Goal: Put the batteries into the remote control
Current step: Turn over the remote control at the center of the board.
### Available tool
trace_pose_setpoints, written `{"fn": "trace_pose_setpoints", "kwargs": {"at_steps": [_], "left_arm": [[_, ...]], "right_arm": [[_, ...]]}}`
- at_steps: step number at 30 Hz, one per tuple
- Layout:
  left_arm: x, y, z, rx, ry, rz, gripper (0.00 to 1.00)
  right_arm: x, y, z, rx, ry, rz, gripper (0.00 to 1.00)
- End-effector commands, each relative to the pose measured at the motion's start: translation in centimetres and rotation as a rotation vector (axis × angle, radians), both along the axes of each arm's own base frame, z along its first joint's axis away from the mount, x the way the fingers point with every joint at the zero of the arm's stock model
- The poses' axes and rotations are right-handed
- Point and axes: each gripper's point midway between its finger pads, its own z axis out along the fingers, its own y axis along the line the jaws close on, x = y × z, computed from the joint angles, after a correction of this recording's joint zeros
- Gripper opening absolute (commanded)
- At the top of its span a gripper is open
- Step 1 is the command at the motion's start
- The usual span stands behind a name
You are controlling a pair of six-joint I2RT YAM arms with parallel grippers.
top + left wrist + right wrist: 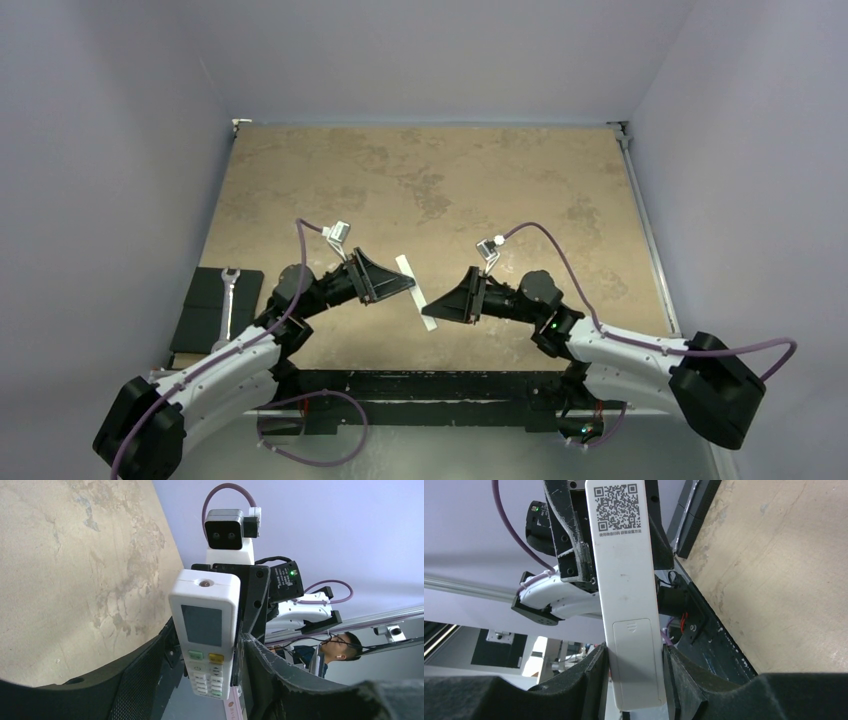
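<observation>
The white remote control (405,266) hangs above the table between my two grippers. My left gripper (403,286) reaches it from the left and my right gripper (433,306) from the right. In the left wrist view its face (204,625) shows, with the screen and button rows, and my left gripper (205,637) is still closing on its edges. In the right wrist view its plain back (626,580) shows, with a QR code and the closed battery cover (636,655). My right gripper (636,667) is shut on that cover end. No batteries are in view.
A black tray (200,310) with a silver wrench (228,300) on it lies at the table's left edge. A black strip (420,385) runs along the near edge between the arm bases. Grey walls enclose the table.
</observation>
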Motion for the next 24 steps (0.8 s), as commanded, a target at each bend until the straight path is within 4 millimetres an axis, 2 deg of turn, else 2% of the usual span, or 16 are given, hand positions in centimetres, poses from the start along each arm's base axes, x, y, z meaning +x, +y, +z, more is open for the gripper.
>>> {"fn": "trace_pose_setpoints", "kwargs": {"at_steps": [1, 7, 11, 14, 18, 22, 24], "left_arm": [[-0.3, -0.2, 1.5, -0.056, -0.046, -0.022, 0.54], [-0.6, -0.3, 1.8, -0.094, -0.044, -0.044, 0.48], [-0.8, -0.3, 1.7, -0.099, -0.047, -0.049, 0.38], [-0.8, -0.2, 1.8, -0.106, -0.048, -0.048, 0.27], [-0.8, -0.2, 1.8, -0.108, -0.047, -0.049, 0.00], [-0.8, -0.2, 2.0, -0.121, -0.055, -0.045, 0.00], [-0.7, -0.1, 2.1, -0.123, -0.056, -0.041, 0.00]], "right_arm": [[-0.1, 0.2, 1.9, 0.070, -0.038, 0.017, 0.00], [-0.1, 0.2, 2.0, 0.094, -0.026, 0.020, 0.00], [-0.1, 0.2, 1.6, 0.090, -0.022, 0.017, 0.00], [-0.1, 0.1, 1.2, 0.087, -0.015, 0.014, 0.00], [-0.2, 0.0, 0.8, 0.083, -0.011, 0.014, 0.00], [-0.4, -0.1, 0.6, 0.081, -0.015, 0.018, 0.01], [-0.4, -0.2, 0.5, 0.081, -0.018, 0.020, 0.16]]}}
